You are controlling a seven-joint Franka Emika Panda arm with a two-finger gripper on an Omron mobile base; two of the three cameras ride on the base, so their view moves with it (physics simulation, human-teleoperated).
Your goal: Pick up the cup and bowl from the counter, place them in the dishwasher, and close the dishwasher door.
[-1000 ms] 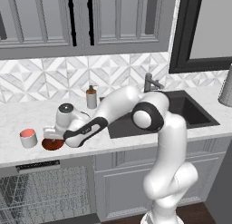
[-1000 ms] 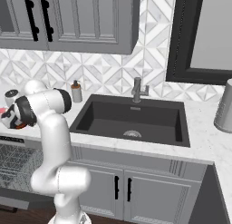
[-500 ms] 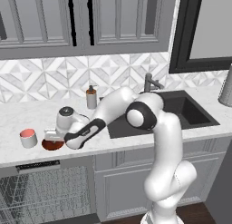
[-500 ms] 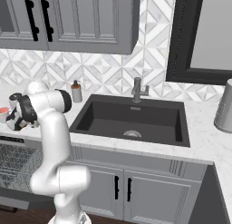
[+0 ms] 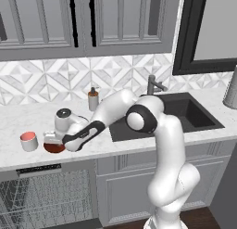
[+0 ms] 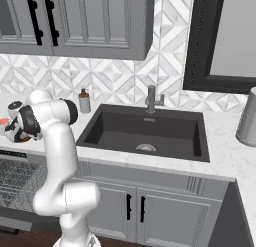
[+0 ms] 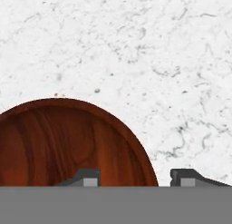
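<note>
The dark reddish-brown bowl [image 5: 54,148] sits on the white marble counter [image 5: 18,119], near its front edge. My gripper [image 5: 52,141] hangs over the bowl's right rim, fingers pointing down. In the hand view the bowl [image 7: 68,141] lies at the lower left, and its rim passes between my gripper's [image 7: 138,177] two fingertips. One tip is inside the bowl and one outside, with a gap still on each side. The grey cup [image 5: 28,141] with its salmon-red top stands just left of the bowl. The dishwasher [image 5: 41,200] below stands open with its wire racks showing; its door is partly in view.
A brown soap dispenser [image 5: 93,98] stands by the back wall. The dark sink [image 5: 185,113] with its faucet [image 5: 153,84] lies to the right. A grey cylinder [image 6: 246,123] stands at the counter's far right. Grey cabinets hang above the counter and stand below it.
My hand has eased left and down onto the bowl's rim, and the fingers have drawn closer together. Bowl and cup have not moved.
</note>
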